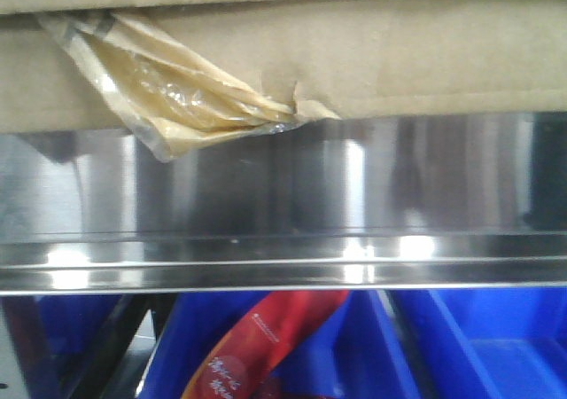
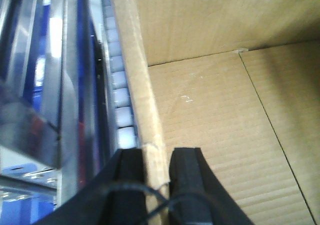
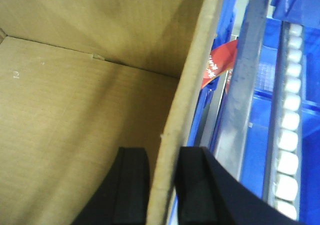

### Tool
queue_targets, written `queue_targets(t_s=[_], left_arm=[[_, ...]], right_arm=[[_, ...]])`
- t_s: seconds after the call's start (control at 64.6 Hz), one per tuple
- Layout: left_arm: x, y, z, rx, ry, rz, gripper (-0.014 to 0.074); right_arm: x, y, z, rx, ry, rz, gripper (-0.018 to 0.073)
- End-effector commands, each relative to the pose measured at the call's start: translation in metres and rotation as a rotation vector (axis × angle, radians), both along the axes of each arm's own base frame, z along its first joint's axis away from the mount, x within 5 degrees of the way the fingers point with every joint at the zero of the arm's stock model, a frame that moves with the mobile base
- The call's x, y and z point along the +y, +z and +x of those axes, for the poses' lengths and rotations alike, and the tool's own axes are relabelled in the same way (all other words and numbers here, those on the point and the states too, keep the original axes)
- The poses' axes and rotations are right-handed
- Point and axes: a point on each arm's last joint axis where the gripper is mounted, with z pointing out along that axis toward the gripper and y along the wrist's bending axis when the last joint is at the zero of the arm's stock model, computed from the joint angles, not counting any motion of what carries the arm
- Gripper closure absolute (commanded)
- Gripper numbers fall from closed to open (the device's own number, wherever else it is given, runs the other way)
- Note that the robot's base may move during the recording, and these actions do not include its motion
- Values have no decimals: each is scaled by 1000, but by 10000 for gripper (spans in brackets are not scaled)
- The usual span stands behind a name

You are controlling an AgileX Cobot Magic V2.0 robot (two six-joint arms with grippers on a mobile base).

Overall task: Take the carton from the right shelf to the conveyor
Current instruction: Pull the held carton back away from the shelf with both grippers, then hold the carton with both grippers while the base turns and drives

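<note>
The exterior front view is showing 1 carton (image 1: 399,53) filling the upper part of the frame, with its lower edge lying along the top of the tall front lip of the right shelf (image 1: 266,195). From this view it cannot be told whether the carton is resting on the shelf surface. 1 wad of yellowish tape (image 1: 177,89) is hanging from the carton's long edge and overlapping the lip. Under the shelf, 2 blue bins (image 1: 496,346) are sitting side by side, and 1 red packet (image 1: 266,337) is lying in the left one. Neither gripper is appearing in this view. The left wrist view is looking into the open carton. The left gripper (image 2: 156,157) is clamping the carton's side wall, with 1 black finger (image 2: 130,185) outside and 1 inside, both pressing on the cardboard. This view is also showing 1 row of white rollers (image 2: 122,115) running just beside that wall, which the front view is not showing. The right wrist view is showing the opposite wall. The right gripper (image 3: 164,157) is clamping it in the same way, with 1 finger on each face. Beyond the wall, the red packet, blue plastic and a 2nd row of white rollers (image 3: 287,135) are appearing.
</note>
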Motion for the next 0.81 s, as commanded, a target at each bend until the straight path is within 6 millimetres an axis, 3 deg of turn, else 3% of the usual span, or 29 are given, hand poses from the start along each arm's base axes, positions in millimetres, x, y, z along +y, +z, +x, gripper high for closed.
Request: queue_targets(t_s=[0.0, 0.79], left_arm=[[-4, 5, -4, -29, -43, -35, 606], [-4, 5, -4, -29, -43, -35, 606]], right_arm=[[1, 8, -2, -69, 15, 32, 627], [1, 8, -2, -69, 15, 32, 627]])
